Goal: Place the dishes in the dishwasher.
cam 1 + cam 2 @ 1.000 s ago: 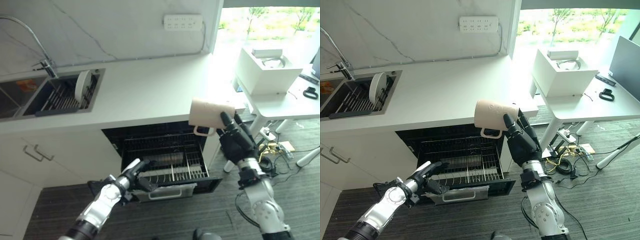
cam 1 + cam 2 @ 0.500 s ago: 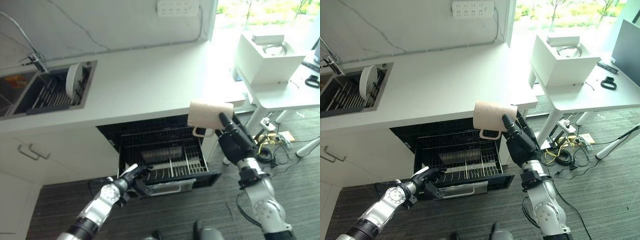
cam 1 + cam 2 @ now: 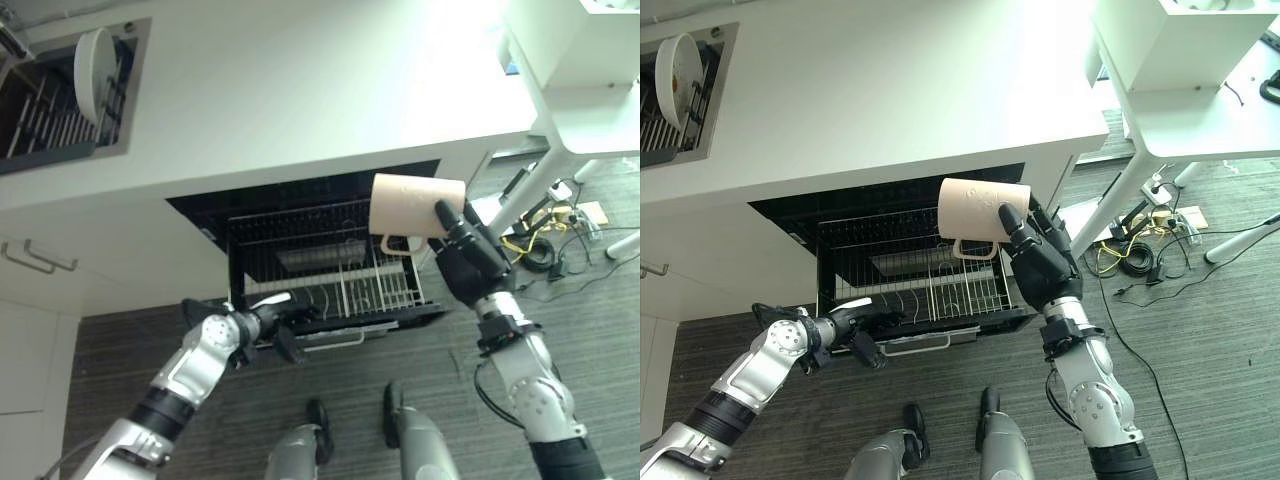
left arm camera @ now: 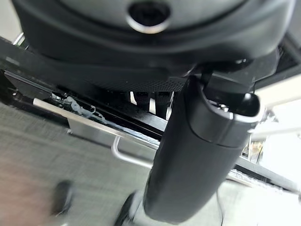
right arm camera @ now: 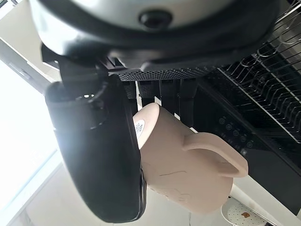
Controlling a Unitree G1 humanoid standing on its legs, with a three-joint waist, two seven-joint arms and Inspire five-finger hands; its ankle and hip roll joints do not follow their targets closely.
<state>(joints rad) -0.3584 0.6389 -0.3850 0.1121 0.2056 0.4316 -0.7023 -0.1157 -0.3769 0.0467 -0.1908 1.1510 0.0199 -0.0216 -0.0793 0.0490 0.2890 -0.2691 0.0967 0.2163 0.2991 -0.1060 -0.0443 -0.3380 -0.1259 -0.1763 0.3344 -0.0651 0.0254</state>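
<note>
Beneath the white countertop (image 3: 300, 110) the dishwasher rack (image 3: 330, 285) now sits drawn further out. My left hand (image 3: 268, 325) curls at its front handle (image 3: 915, 345); my right hand (image 3: 1035, 265) still grips the beige mug (image 3: 980, 212) above the rack, ready to lower.

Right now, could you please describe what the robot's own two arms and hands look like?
Both arms are rounded silver-grey metal segments with black joint sections and a black band at the wrist. The left hand is dark with glossy black fingers and a pale cover along one digit. The right hand is matte black and blocky, with jointed black fingers; in the right wrist view its thumb is a thick, smooth black shell.
</note>
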